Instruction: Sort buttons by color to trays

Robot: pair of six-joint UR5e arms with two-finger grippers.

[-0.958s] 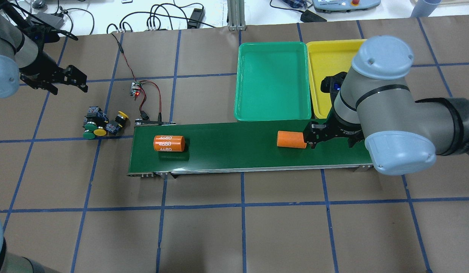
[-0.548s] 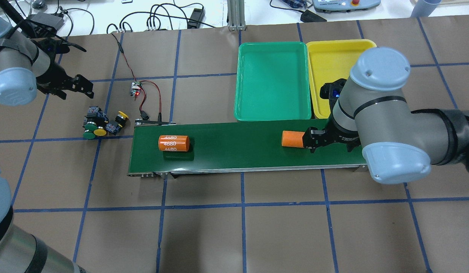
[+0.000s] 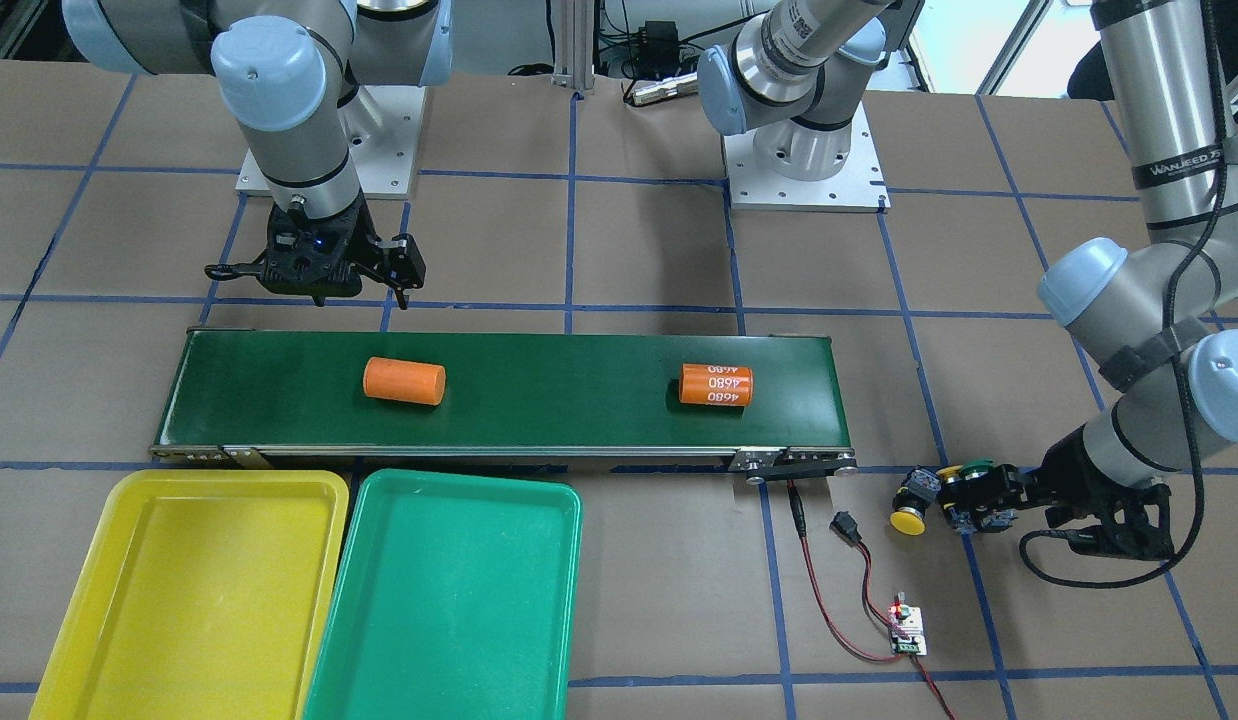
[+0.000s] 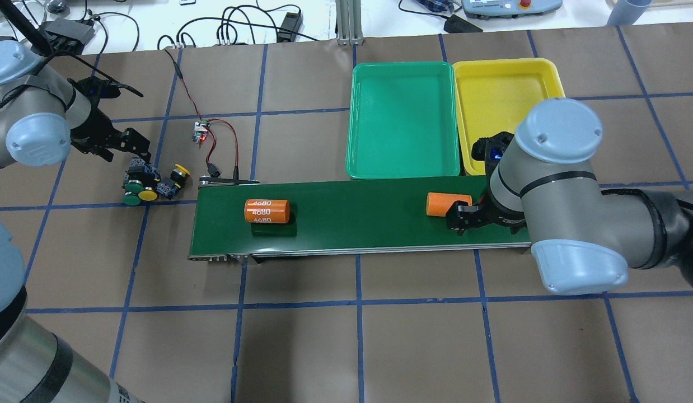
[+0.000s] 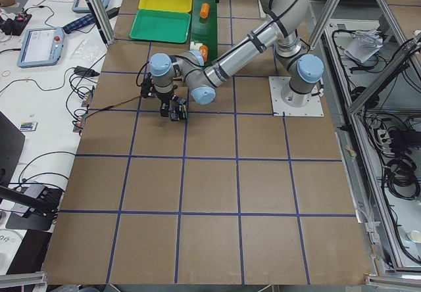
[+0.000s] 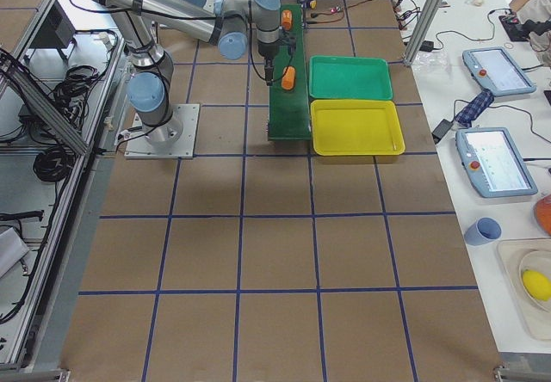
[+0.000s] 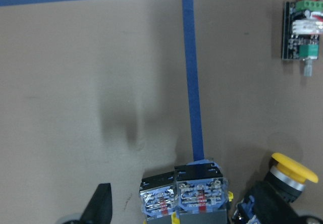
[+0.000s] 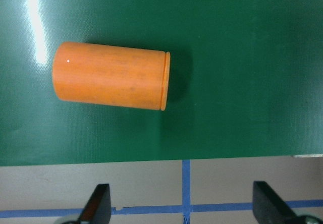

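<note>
The buttons (image 4: pixel 150 183) lie in a tight cluster on the brown table left of the belt, with yellow caps (image 4: pixel 182 168) and a green cap (image 4: pixel 131 197) showing. The cluster also shows in the front view (image 3: pixel 954 495). My left gripper (image 4: pixel 124 151) is open just behind and above it. In the left wrist view the contact blocks (image 7: pixel 181 191) sit at the bottom edge beside one finger (image 7: pixel 101 206). The green tray (image 4: pixel 402 120) and yellow tray (image 4: pixel 503 89) are empty behind the belt. My right gripper (image 4: pixel 468 218) is open and empty over the belt's near edge.
A dark-green conveyor belt (image 4: pixel 352 224) carries an orange cylinder marked 4680 (image 4: pixel 267 211) and a plain orange cylinder (image 4: pixel 444 203), which lies just ahead of my right gripper (image 8: pixel 111 82). A small circuit board with red wires (image 4: pixel 199 132) lies behind the belt's left end.
My left gripper has moved right and closer to the button cluster. My right arm has barely moved. Both orange cylinders have shifted right along the belt.
</note>
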